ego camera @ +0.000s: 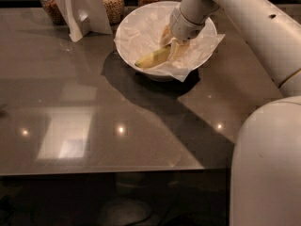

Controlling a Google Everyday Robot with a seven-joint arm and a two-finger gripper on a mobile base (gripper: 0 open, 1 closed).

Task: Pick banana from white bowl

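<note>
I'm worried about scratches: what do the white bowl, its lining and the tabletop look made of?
The white bowl: smooth, opaque, likely ceramic or plastic. Its lining: thin white paper, crumpled, corners overhanging. The tabletop: dark, glossy, mirrors light spots; glass or polished laminate, unclear. The gripper is down in the bowl at the banana.

- The table [94,102] has a dark, smooth, glossy top that mirrors small lights.
- The white bowl [136,20] is lined with crumpled, matt paper [200,51].
- The banana [151,59] has smooth yellow skin.
- The gripper [175,47], down inside the bowl at the banana, has a matt cream plastic shell.
- The far jars [113,1] are clear glass.
</note>
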